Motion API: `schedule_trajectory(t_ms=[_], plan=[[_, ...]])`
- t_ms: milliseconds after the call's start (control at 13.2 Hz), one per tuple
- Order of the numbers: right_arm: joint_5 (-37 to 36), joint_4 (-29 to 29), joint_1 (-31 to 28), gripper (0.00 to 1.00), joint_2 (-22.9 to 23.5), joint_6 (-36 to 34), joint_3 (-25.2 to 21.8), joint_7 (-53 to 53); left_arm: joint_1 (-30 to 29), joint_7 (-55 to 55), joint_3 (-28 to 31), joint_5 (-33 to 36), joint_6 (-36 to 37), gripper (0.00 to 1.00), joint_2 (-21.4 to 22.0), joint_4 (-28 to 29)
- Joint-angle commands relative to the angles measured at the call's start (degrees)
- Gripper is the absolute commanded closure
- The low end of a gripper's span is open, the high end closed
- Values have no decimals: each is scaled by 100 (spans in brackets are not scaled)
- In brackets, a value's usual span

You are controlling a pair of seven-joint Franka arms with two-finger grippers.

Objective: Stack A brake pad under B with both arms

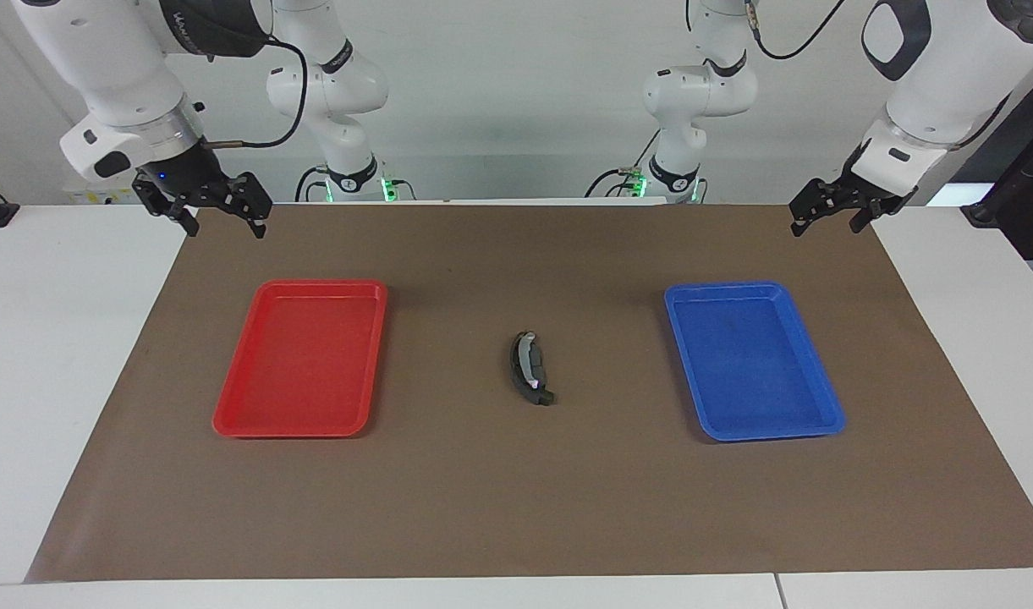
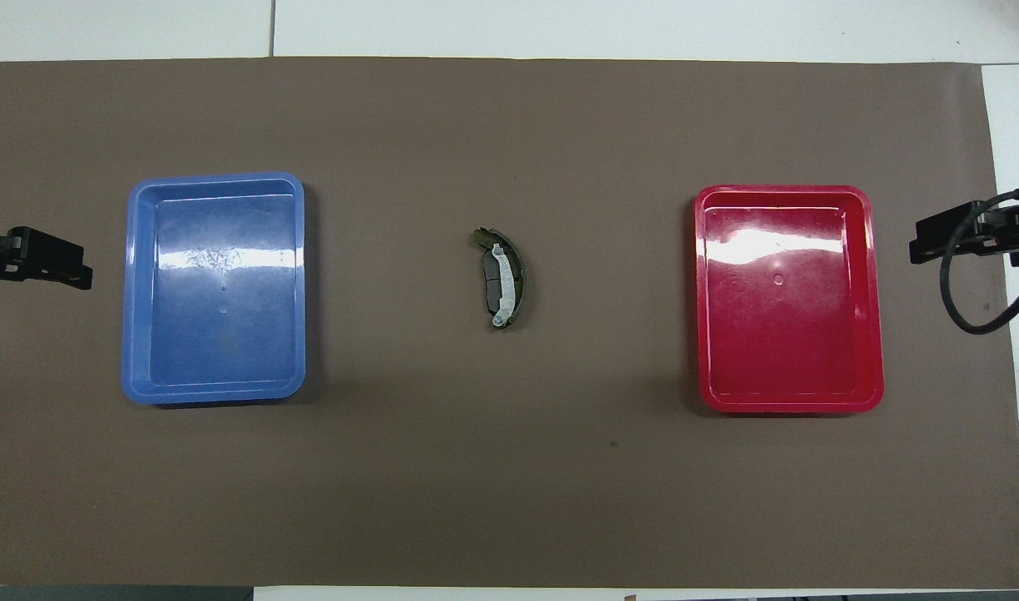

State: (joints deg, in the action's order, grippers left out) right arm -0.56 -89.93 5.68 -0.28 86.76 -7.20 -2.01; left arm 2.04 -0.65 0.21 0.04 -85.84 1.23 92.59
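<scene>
Bright even overhead light; glare on blue tray (image 2: 217, 255), red tray (image 2: 759, 242); sharp.

A white table (image 1: 59, 355) carries a brown mat (image 1: 516, 491). On the mat lie a red tray (image 1: 300, 431), a blue tray (image 1: 770, 433) and, between them, the stacked brake pieces (image 1: 529, 372).

pads (image 2: 503, 280) stacked, mat (image 2: 509, 501) centre | between two trays (image 2: 217, 392) (image 2: 789, 405) | grippers at mat ends
</scene>
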Motion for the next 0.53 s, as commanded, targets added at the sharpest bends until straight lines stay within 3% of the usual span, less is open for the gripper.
schedule_trajectory(t_ms=[0,455], plan=[[-32,-156,-76,0,-130,52,44,96,-37,56,-12,-66,-99,0,167,198],[-32,-156,-50,0,-130,43,44,96,-37,56,-12,-66,-99,0,167,198]])
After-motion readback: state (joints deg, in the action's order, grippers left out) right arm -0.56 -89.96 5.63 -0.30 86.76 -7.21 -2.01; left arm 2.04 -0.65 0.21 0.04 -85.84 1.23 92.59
